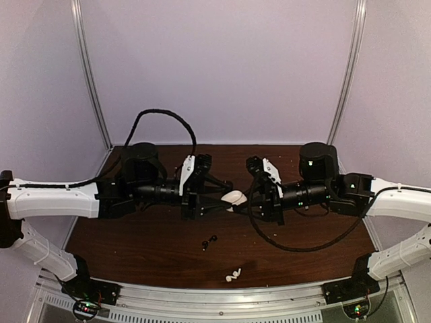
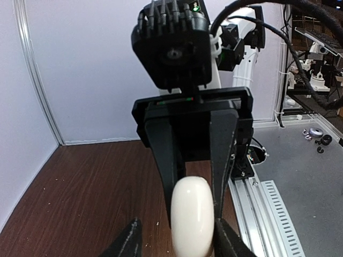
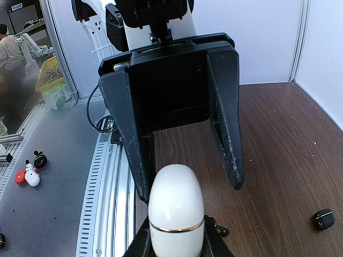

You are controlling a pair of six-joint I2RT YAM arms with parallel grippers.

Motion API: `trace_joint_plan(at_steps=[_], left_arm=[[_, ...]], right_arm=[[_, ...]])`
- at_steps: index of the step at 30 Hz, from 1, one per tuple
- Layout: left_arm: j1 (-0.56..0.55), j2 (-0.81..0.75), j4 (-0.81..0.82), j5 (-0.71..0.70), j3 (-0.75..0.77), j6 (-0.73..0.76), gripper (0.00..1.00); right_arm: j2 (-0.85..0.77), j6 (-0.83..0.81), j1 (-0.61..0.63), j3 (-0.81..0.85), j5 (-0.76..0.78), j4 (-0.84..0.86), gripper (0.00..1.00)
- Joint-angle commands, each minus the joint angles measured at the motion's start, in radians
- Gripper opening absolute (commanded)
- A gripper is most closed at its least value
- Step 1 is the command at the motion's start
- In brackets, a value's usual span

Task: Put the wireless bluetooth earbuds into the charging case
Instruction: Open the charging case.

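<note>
The charging case [image 3: 176,206] is white (thin gold band), the table [image 3: 289,134] dark brown wood-grain.

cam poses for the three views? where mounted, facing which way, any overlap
Top external: above and behind the bases, looking down at the table; both arms show.
Left wrist: on the left arm, facing the right gripper; own fingertips at bottom.
Right wrist: mirrored, facing the left gripper; own fingertips at bottom.
Shared: all three see the white charging case.
</note>
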Motion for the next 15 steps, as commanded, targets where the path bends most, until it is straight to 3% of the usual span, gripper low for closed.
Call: trace_joint_plan(at_steps=[1, 15], left_arm=[[0.001, -0.011, 0.034, -0.062, 0.029, -0.019, 0.45], [0.044, -0.054, 0.105, -0.088, -0.016, -0.093, 0.4]], right_arm=[[0.002, -0.021, 0.006, 0.023, -0.036, -0.007, 0.07], [-0.004, -0.053, 0.015, 0.014, -0.05, -0.034, 0.03]])
